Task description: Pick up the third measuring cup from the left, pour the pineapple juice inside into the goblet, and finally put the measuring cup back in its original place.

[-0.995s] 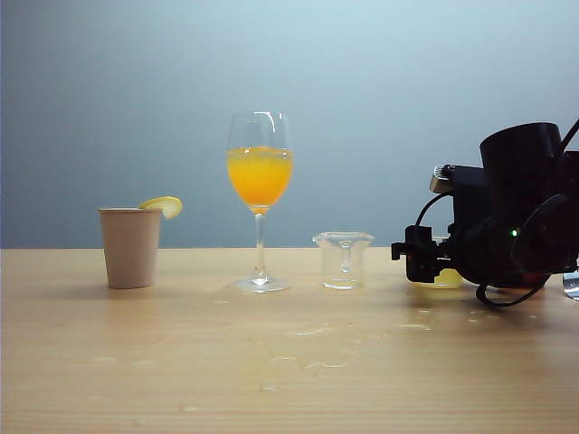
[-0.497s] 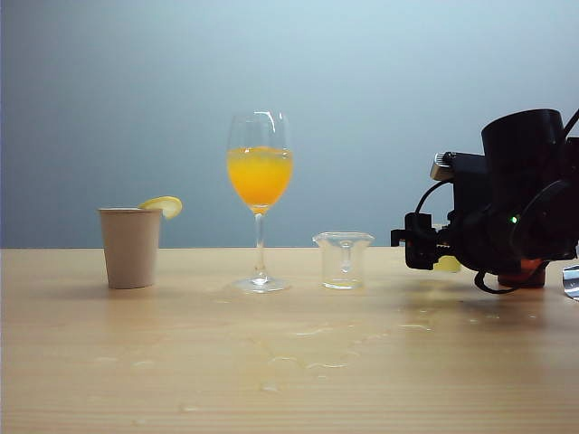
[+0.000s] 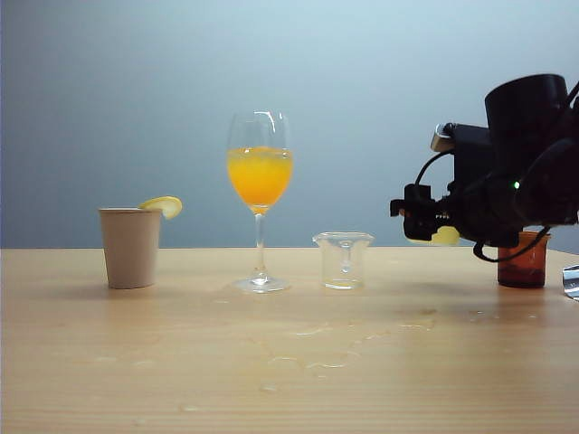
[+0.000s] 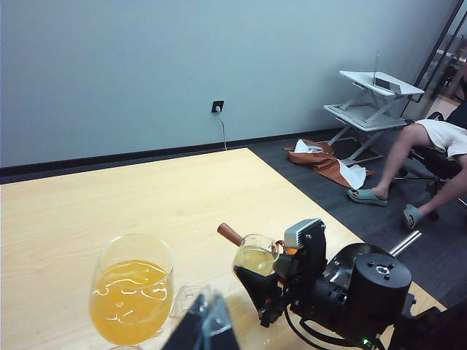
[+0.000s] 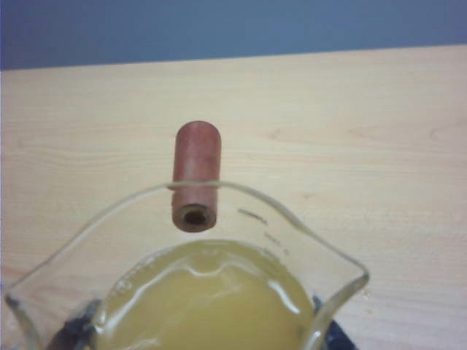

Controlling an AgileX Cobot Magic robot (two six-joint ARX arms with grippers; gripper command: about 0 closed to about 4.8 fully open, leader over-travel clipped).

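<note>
Right gripper (image 3: 409,220) has lifted off table w/ third measuring cup (image 4: 256,259) clamped between jaws, pineapple juice (image 5: 208,295) inside. Next: carry to goblet (image 3: 260,194). Left gripper (image 4: 208,328): jaws shut, empty.

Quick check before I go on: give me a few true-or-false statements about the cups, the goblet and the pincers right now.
1. The right pincer holds the third cup off the table. True.
2. The goblet is empty. False: it holds orange liquid.
3. The held cup contains pale yellow juice. True.
4. The paper cup lies tipped over. False: it stands upright, left of the goblet.
5. Liquid is spilled on the table. True.
</note>
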